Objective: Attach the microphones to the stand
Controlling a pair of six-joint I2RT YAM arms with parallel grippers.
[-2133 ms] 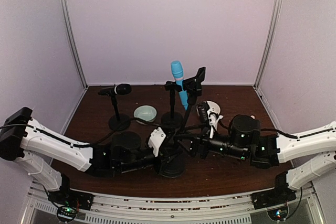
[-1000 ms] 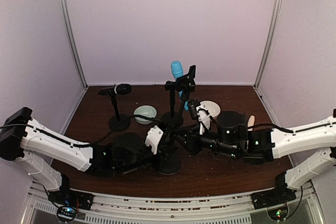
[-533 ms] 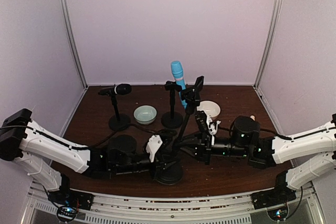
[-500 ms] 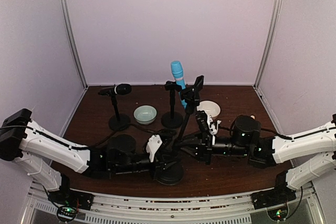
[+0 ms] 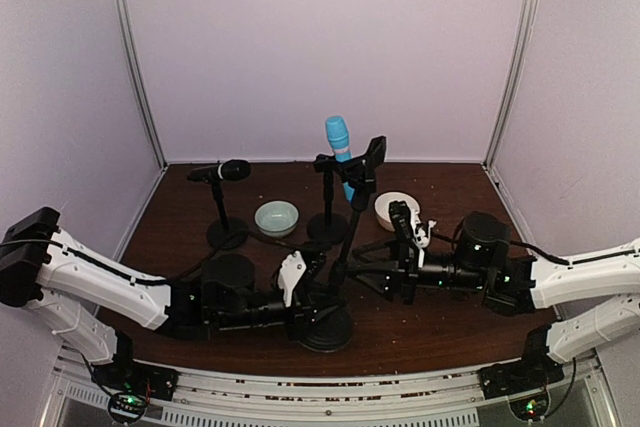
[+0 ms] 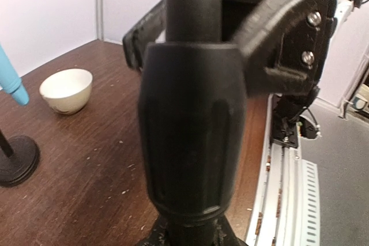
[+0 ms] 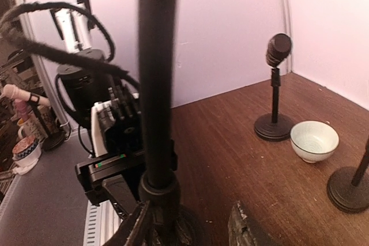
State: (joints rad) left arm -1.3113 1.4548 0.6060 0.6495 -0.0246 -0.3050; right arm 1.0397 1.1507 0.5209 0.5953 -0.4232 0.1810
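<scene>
The near stand (image 5: 352,222) leans up from its round base (image 5: 322,327) to an empty clip (image 5: 372,152). My left gripper (image 5: 322,282) is shut on its lower pole; the collar (image 6: 187,142) fills the left wrist view. My right gripper (image 7: 190,229) is open. Its fingers (image 7: 130,229) straddle the pole (image 7: 155,84) low down, and the left finger is close to it. The light blue microphone (image 5: 340,152) sits in the middle stand (image 5: 327,227). The black microphone (image 5: 225,170) sits on the left stand (image 5: 227,235).
A pale green bowl (image 5: 276,215) lies between the two far stands, and a white bowl (image 5: 395,209) lies to their right. Both arms stretch low across the front of the table (image 5: 180,207). A metal rail (image 5: 300,392) runs along the near edge.
My right gripper is open less wide around the pole than before and the right arm has drawn back a little to the right. The left gripper keeps its hold and the stand stays up.
</scene>
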